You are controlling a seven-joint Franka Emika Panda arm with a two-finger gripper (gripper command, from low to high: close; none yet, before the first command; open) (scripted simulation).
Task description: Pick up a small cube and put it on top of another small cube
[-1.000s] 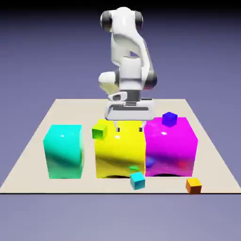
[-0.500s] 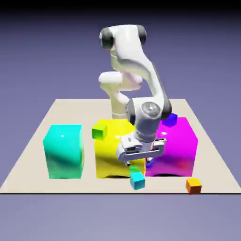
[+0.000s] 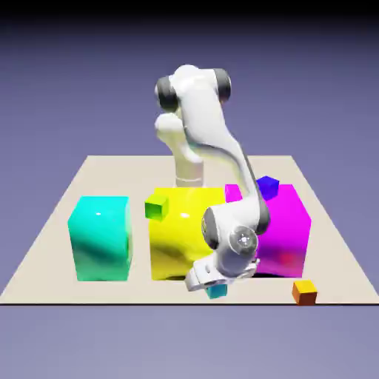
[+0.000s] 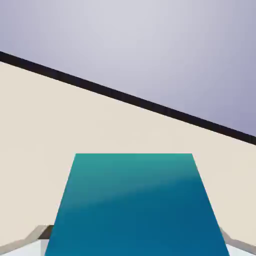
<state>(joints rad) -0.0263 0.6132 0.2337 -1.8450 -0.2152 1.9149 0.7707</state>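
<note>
I have the jaws closed on the small cyan cube. In my hand view it sits large between the fingertips (image 4: 35,247), filling the lower middle of the picture, with only a bit of each tip showing at its sides. The cube's (image 4: 135,205) upper part is teal and the rest a deeper blue. Past it I see the pale surface (image 4: 45,135), then its dark edge (image 4: 120,95) running on a slant, and the blue-violet backdrop (image 4: 150,45) beyond.

From the exterior view, the cube shows just below the hand (image 3: 222,268), near the surface's front edge; I cannot tell whether its underside touches the surface. The arm (image 3: 211,122) bends down and forward above it, hiding part of the big magenta block (image 3: 289,233). The orange cube (image 3: 304,292) lies well to the exterior view's right of the hand, also by the front edge.

Behind the hand, toward the exterior view's left, stands the large yellow block (image 3: 185,237), with the small green cube (image 3: 156,207) showing at its upper left corner. The small blue cube (image 3: 267,186) shows at the top of the magenta block, close beside the arm. Farthest to the exterior view's left, apart from the yellow block, I have the large cyan block (image 3: 102,240), standing on the surface.
</note>
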